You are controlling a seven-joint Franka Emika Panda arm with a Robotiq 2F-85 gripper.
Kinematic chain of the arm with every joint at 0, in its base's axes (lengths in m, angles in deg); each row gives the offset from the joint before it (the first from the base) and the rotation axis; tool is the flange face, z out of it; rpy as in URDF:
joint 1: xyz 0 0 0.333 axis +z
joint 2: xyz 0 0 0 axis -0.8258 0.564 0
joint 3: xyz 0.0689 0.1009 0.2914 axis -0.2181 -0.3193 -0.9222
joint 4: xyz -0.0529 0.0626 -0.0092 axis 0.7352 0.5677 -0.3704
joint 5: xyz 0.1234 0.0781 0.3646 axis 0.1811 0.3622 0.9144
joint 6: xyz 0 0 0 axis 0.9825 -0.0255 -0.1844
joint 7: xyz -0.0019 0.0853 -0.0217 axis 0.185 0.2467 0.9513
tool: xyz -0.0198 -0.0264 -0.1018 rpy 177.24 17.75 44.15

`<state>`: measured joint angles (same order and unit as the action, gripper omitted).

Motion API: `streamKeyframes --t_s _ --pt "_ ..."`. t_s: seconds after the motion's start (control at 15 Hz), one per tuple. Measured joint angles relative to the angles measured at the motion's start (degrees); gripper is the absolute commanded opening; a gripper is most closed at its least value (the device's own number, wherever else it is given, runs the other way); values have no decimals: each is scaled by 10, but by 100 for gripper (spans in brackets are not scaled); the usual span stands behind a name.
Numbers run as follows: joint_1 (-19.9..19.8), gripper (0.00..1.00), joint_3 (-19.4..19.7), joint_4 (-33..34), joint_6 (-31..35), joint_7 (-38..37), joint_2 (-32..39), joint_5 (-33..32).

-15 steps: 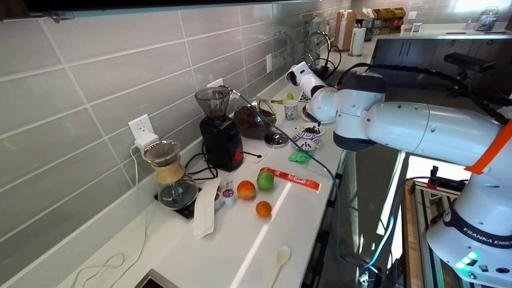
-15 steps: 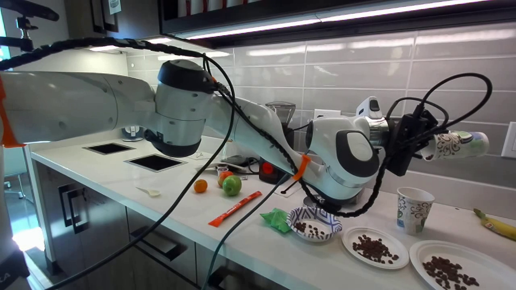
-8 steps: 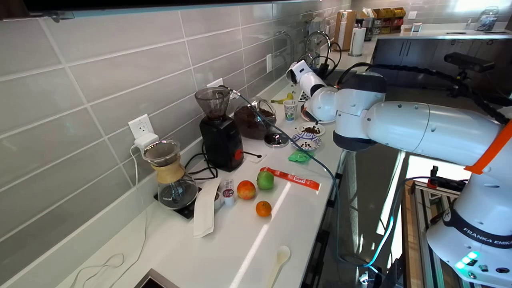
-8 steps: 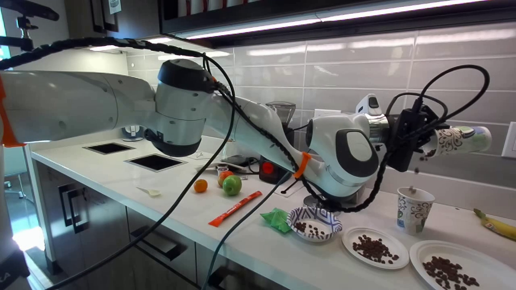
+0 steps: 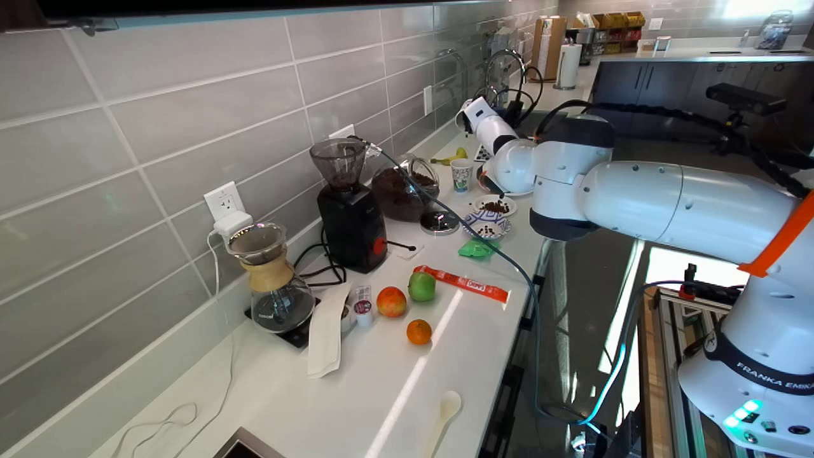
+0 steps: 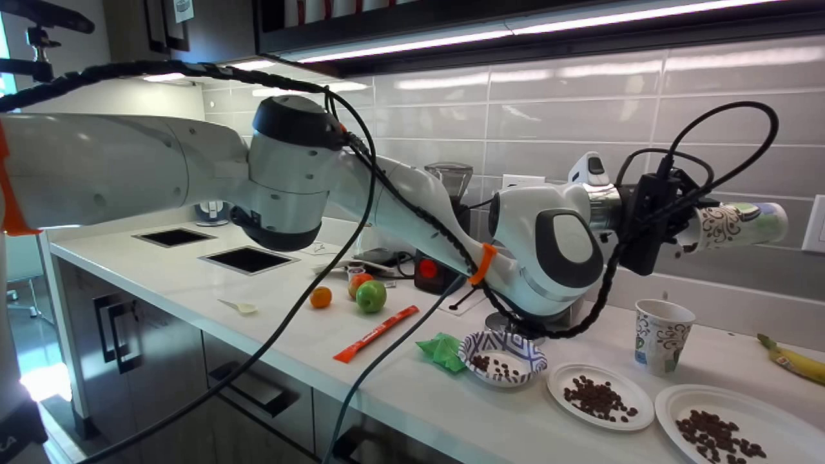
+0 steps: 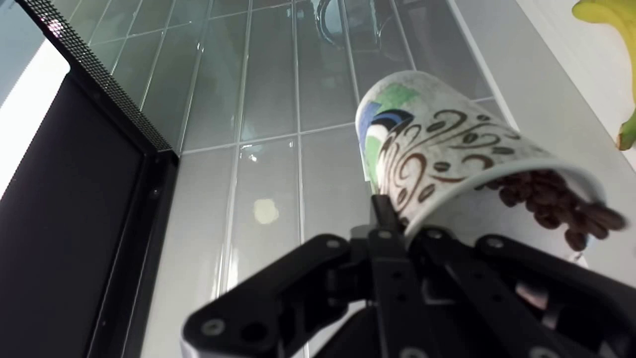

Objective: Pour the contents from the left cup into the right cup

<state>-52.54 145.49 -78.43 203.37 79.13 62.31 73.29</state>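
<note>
Nearest in an exterior view, a larger white plate (image 6: 783,422) and a smaller white plate (image 6: 628,394) carry brown beans (image 6: 596,397). Just behind them the standing cup (image 6: 661,341) sits upright on the counter (image 6: 412,393), its inside hidden. Above it, the gripper (image 7: 407,226) pinches the rim of the tilted cup (image 7: 447,134) — 2 fingers (image 7: 384,216) pressed to opposite faces of its side. Dark beans (image 7: 546,199) crowd the tilted cup's mouth, some jutting past the lip. A blurred speck (image 6: 664,295) over the standing cup may be a bean. Farther off lies a green apple (image 6: 371,296) — then the tiled wall (image 6: 432,109).
</note>
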Motion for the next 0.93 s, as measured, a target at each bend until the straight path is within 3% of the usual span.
streamKeyframes --t_s 0.93 --pt "-19 1 -22 23 44 71 0 40"
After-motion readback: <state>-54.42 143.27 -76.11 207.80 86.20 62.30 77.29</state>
